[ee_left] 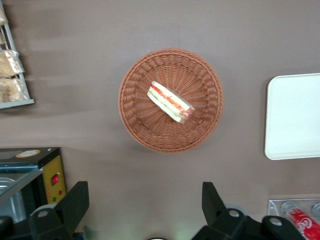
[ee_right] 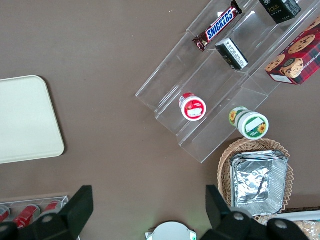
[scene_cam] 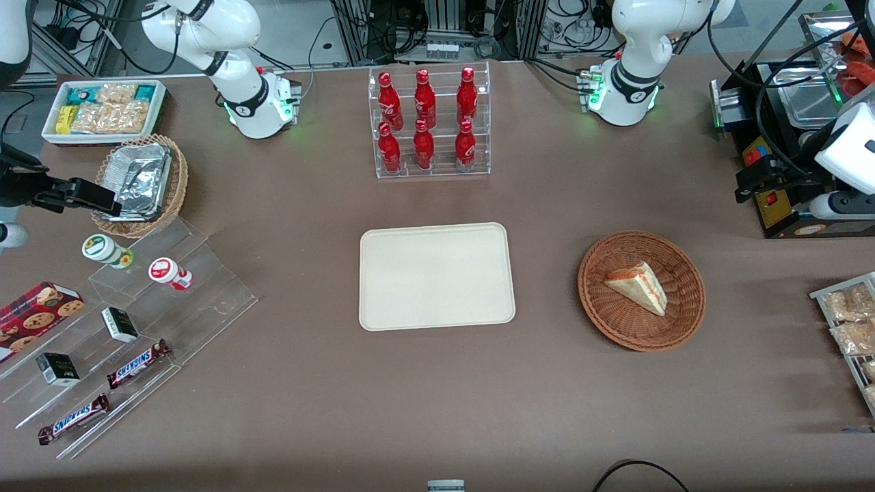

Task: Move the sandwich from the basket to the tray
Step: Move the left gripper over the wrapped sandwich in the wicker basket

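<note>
Basically nothing's done yet: the sandwich [ee_left: 170, 102] sits mid-basket [ee_left: 134, 125], the tray [scene_cam: 383, 311] is bare, and the gripper [ee_left: 145, 210] hovers spread wide above (grab, carry, drop all remain).

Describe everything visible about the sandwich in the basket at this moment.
The sandwich is a small triangular wedge of white bread with red, orange and green filling showing along its cut edge. It lies on its side inside the round reddish-brown wicker basket, touching only the weave. The cream tray beside the basket holds nothing. The gripper hangs above the table, open, apart from the sandwich.
</note>
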Robot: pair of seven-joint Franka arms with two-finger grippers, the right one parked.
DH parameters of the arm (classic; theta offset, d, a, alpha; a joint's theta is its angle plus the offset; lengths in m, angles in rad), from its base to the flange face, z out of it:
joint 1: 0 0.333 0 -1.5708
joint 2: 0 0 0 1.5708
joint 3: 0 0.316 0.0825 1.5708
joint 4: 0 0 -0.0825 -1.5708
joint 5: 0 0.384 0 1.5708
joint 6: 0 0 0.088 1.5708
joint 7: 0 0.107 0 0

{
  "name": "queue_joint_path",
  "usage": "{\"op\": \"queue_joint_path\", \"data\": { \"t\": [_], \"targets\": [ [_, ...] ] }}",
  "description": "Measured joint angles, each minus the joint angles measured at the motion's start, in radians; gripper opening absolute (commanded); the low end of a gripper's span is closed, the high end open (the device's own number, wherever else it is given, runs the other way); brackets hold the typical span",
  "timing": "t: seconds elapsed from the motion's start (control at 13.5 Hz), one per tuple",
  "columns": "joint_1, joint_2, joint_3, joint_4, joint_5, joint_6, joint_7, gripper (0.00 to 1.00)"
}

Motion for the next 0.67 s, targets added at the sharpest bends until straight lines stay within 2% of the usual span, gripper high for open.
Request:
{"op": "queue_joint_path", "data": {
  "t": [0.44,0.67],
  "targets": [
    [0.008,0.007,0.001,-0.015,0.014,0.004,-0.008,1.00],
    [0.008,0.037,-0.001,-0.096,0.016,0.111,-0.071,1.00]
  ]
}}
